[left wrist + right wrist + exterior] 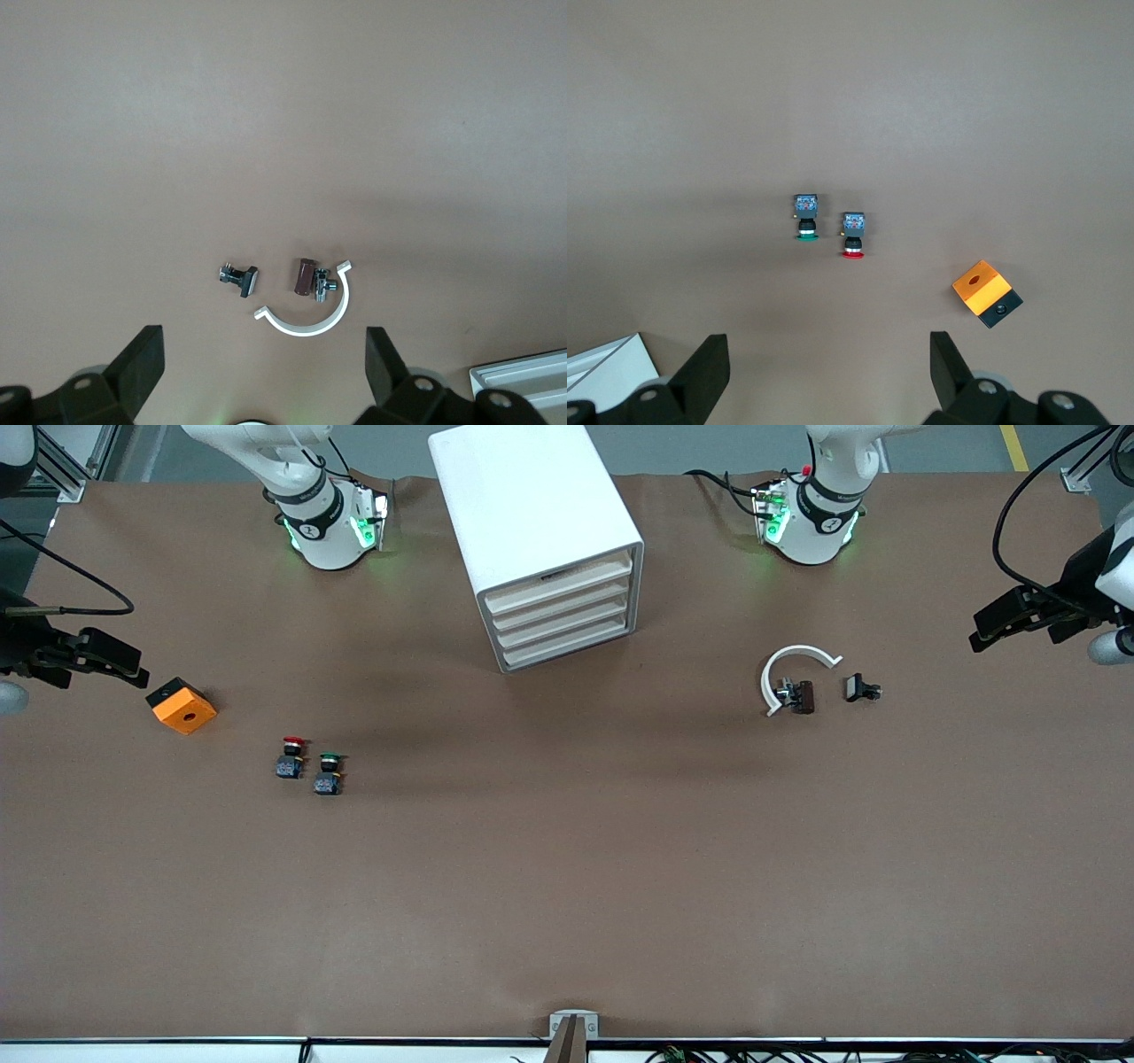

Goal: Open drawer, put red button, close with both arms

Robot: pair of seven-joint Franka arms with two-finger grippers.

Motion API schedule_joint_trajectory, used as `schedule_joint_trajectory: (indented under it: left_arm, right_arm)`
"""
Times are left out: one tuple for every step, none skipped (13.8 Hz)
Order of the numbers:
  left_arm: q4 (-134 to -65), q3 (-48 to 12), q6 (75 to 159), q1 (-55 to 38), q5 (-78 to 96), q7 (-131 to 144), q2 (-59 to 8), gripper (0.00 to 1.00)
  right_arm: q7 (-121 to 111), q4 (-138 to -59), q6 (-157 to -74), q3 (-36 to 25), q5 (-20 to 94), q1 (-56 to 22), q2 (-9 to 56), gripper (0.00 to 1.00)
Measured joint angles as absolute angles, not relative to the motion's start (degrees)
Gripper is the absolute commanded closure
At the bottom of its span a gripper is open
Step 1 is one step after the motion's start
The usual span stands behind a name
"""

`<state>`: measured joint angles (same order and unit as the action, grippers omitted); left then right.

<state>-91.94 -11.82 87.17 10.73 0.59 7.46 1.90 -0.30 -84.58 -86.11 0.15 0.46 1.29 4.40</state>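
Observation:
The red button (291, 757) stands on the table toward the right arm's end, beside a green-capped button (329, 773). Both show in the right wrist view, red (852, 235) and green (805, 217). The white drawer cabinet (549, 540) stands mid-table between the arm bases, with all its drawers (567, 615) shut. My right gripper (133, 669) hangs open and empty over the right arm's end of the table, next to the orange block; its jaws (828, 354) stand wide apart. My left gripper (983, 633) hangs open and empty over the left arm's end (264, 350).
An orange block (182, 706) with a hole lies near the right gripper (983, 292). A white half ring (793, 669), a brown part (802, 696) and a small black part (859, 688) lie toward the left arm's end. The cabinet's corner shows in both wrist views (523, 376) (607, 363).

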Motion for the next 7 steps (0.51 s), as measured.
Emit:
schedule_joint_trajectory:
  left_arm:
    - [-91.97, -11.77, 87.14, 11.41, 0.55, 7.46, 0.53, 0.0]
    - [-91.86, -11.74, 87.17, 12.31, 0.54, 7.46, -1.41, 0.0]
    - [-91.29, -11.69, 87.31, 12.92, 0.54, 7.46, -3.78, 0.0]
    - [-90.33, -11.7, 87.44, 13.05, 0.54, 7.81, -6.2, 0.0]
    - [-89.39, -11.85, 87.44, 12.96, 0.56, 9.51, -8.48, 0.0]
    - [-88.67, -12.09, 87.36, 12.61, 0.71, 12.93, -10.38, 0.0]
    - [-88.28, -12.33, 87.2, 11.72, 1.1, 18.01, -11.98, 0.0]
  right_arm:
    - [-0.3, -84.58, -86.12, 0.15, 0.46, 1.29, 4.4, 0.0]
    - [-0.3, -84.58, -86.11, 0.16, 0.46, 1.28, 4.4, 0.0]
    - [-0.3, -84.58, -86.11, 0.16, 0.46, 1.28, 4.4, 0.0]
    - [-0.3, -84.59, -86.11, 0.17, 0.46, 1.27, 4.4, 0.0]
    - [-0.3, -84.59, -86.11, 0.18, 0.46, 1.25, 4.4, 0.0]
    - [-0.3, -84.59, -86.11, 0.19, 0.46, 1.23, 4.4, 0.0]
    - [-0.3, -84.58, -86.11, 0.21, 0.46, 1.21, 4.4, 0.0]
